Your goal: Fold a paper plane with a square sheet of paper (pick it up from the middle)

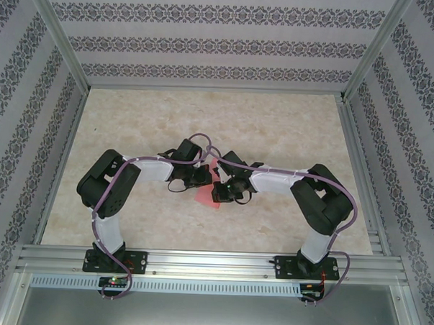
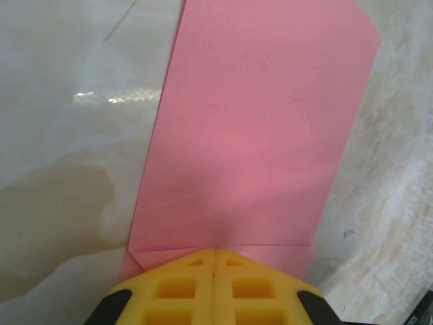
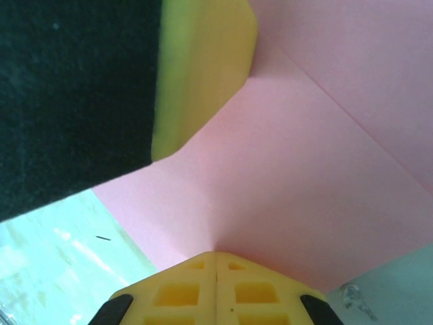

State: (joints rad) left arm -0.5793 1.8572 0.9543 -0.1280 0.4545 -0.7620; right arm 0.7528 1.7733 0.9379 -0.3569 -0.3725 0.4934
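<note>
Left end effector (image 2: 214, 254), fingers together, pinches an edge of the pink sheet of paper (image 2: 257, 122) over the worktop (image 1: 276, 129) centre. Right end effector (image 3: 215, 257) likewise pinches another edge. Thin, limp, probably tear-prone: hold edges gently.

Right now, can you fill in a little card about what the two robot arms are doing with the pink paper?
paper: pink sheet, with a narrow folded strip along one edge
where: middle of the marble-look table, between the two arms
left tool: shut, pinching the sheet at the folded strip
right tool: shut, pinching the sheet from the other side
plane: no pointed dart shape yet
</note>
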